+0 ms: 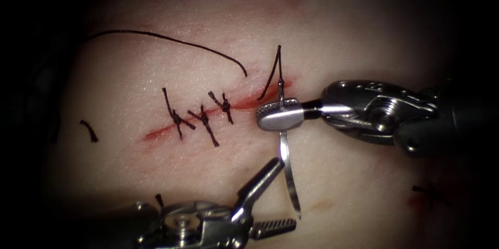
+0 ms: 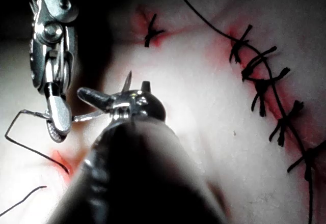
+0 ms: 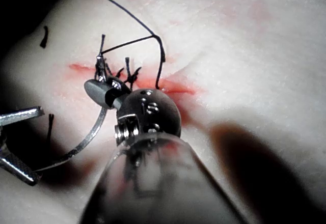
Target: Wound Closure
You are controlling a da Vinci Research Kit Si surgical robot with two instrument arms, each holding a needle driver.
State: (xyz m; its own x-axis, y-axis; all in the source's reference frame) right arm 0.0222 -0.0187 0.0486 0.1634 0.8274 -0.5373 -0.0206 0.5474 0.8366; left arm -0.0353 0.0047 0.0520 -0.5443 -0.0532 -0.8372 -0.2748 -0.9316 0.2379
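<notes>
My right tool point(image 1: 270, 115) comes in from the right and is shut on the curved needle point(image 1: 287, 168) near its tail end, just at the right end of the cut point(image 1: 244, 104). The needle is out of the tissue point(image 1: 364, 192) and hangs toward the front, its point close to my left tool point(image 1: 285, 193), whose jaws stand open around the needle's point end without gripping it. Thread point(image 1: 270, 75) runs from the needle's tail up and back down into the cut's right end. The right wrist view has the needle point(image 3: 86, 140) curving from my right tool point(image 3: 99, 89).
Three tied stitches point(image 1: 204, 119) cross the cut left of the right tool, with red fluid point(image 1: 156, 133) along it. A long loose thread point(image 1: 156, 36) arcs over the far tissue. Short cut ends of thread point(image 1: 89, 130) lie at the far left and near right.
</notes>
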